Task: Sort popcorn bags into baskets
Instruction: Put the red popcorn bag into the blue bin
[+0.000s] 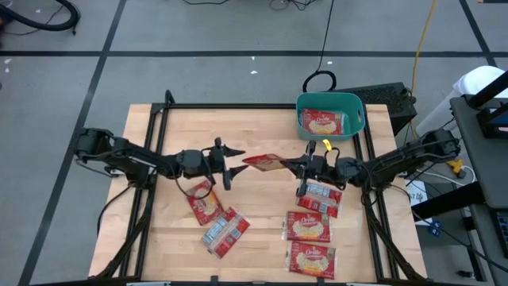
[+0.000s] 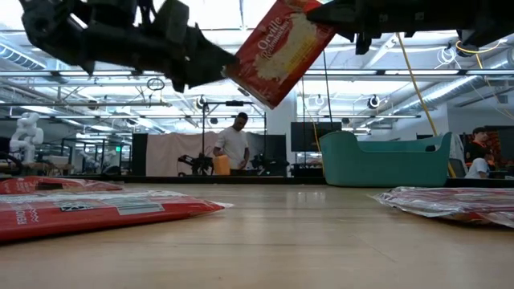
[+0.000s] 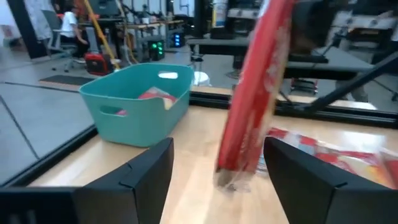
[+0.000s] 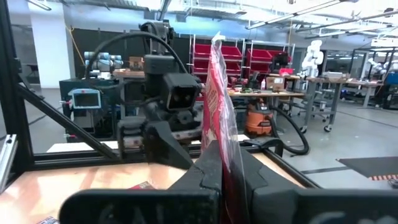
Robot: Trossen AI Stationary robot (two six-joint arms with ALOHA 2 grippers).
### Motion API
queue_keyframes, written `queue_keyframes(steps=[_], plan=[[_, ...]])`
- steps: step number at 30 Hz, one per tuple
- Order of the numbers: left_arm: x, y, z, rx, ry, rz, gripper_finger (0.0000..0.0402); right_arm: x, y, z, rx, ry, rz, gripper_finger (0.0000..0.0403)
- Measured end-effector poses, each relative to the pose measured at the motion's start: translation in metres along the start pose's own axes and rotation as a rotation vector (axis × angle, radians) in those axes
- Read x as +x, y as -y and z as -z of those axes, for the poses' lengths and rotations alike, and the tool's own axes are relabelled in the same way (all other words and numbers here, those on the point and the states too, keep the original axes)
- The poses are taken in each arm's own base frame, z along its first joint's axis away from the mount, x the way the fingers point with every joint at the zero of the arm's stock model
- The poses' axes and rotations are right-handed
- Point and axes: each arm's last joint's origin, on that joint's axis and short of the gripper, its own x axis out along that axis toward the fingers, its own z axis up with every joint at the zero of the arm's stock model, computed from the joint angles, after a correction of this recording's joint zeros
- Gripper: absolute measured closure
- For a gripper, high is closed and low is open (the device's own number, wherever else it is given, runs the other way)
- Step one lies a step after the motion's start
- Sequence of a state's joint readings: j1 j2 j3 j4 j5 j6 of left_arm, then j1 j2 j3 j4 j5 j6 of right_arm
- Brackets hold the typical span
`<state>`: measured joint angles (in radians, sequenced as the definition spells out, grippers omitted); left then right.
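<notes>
Right tool (image 1: 295,165) clamps a raised popcorn bag (image 1: 264,162) facing the spread left tool (image 1: 236,160).

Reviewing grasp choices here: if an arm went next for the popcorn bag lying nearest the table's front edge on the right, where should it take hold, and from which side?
That popcorn bag lies flat, picture side up, with another bag close behind it. Best to come straight down and pinch a short side edge, probably its right one, nearest the right gripper, which is now shut on the lifted bag. The left gripper is open.

White script "Orville" – on raised popcorn bag (image 2: 277,48), also on flat bags (image 1: 308,226) on table.
</notes>
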<state>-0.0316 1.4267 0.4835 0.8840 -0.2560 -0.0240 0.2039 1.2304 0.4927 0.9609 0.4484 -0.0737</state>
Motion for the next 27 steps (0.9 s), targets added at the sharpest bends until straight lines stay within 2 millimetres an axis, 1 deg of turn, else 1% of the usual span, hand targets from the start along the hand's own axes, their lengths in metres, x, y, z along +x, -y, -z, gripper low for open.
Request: queue_keyframes(steps=[2, 5, 9, 11, 13, 17, 18, 21, 24, 27], plan=[[0.004, -0.006, 0.004, 0.010, -0.002, 0.022, 0.0157, 0.000, 0.000, 0.000, -0.012, 0.001, 0.000, 0.0403], [0.014, -0.010, 0.001, 0.016, 0.038, 0.109, 0.0169, 0.000, 0.000, -0.001, -0.017, 0.009, -0.002, 0.0403], [0.032, -0.012, -0.001, 0.044, 0.039, 0.151, 0.0204, 0.000, 0.000, -0.002, -0.033, 0.021, 0.000, 0.0403], [0.040, -0.011, -0.004, 0.088, 0.050, 0.164, 0.0234, 0.000, 0.000, -0.004, -0.037, 0.036, 0.002, 0.0403], [0.047, -0.009, -0.008, 0.124, 0.067, 0.175, 0.0273, 0.000, 0.000, -0.004, -0.053, 0.040, 0.002, 0.0403], [0.052, -0.009, -0.017, 0.165, 0.098, 0.174, 0.0362, -0.001, 0.001, -0.006, -0.078, 0.050, 0.006, 0.0403], [0.052, -0.009, -0.019, 0.179, 0.106, 0.172, 0.0375, -0.001, 0.001, -0.008, -0.081, 0.053, 0.005, 0.0403], [0.050, -0.015, -0.026, 0.190, 0.131, 0.169, 0.0375, -0.004, 0.003, -0.013, -0.093, 0.062, 0.008, 0.0403], [0.048, -0.022, -0.032, 0.186, 0.151, 0.182, 0.0362, -0.007, 0.005, -0.016, -0.095, 0.060, 0.010, 0.0403], [0.049, -0.025, -0.037, 0.184, 0.159, 0.213, 0.0369, -0.008, 0.006, -0.018, -0.096, 0.055, 0.010, 0.0401]])
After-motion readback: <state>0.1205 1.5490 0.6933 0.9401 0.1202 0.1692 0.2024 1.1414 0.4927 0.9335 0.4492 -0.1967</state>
